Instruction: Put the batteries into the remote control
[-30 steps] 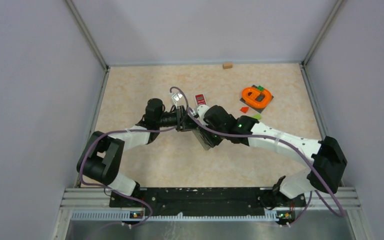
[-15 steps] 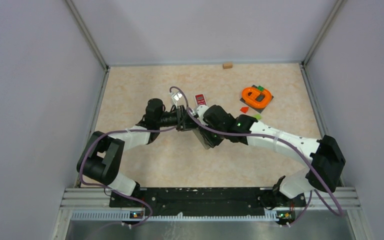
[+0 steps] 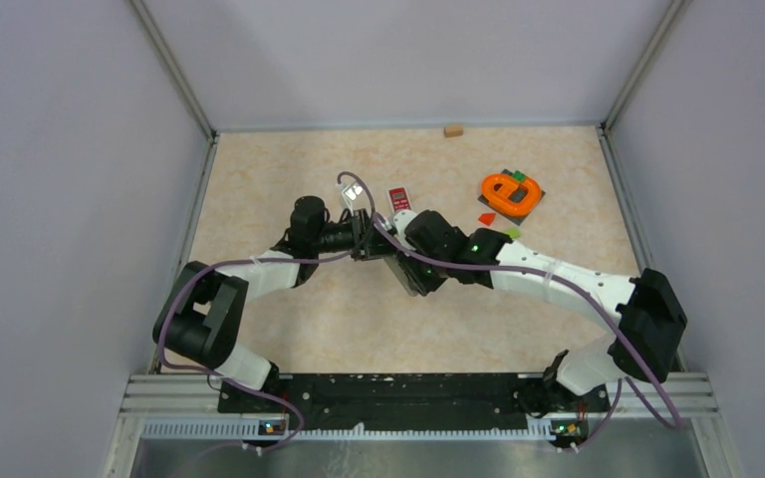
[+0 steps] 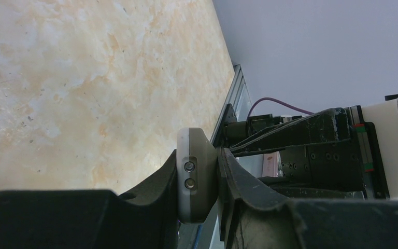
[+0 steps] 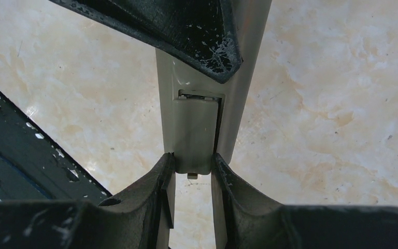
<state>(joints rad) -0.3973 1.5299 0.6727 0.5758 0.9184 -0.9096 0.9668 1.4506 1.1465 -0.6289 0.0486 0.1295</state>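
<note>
left claw (image 4: 198, 155) clamped on remote (image 4: 192, 181) tip | right claw (image 5: 193, 158) pinching battery cover (image 5: 194, 129) opposite | long axis bridging both claws

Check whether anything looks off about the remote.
The cover on the remote sits askew in the right wrist view: a dark gap runs along its top and right edge, and its end sticks out past the remote, pinched by the right fingers.

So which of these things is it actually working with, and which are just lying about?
In the job: remote control, gripped by the left fingers and right fingers; no batteries visible.
Lying about: orange ring, tan block, red triangle, green piece, small red block.
</note>
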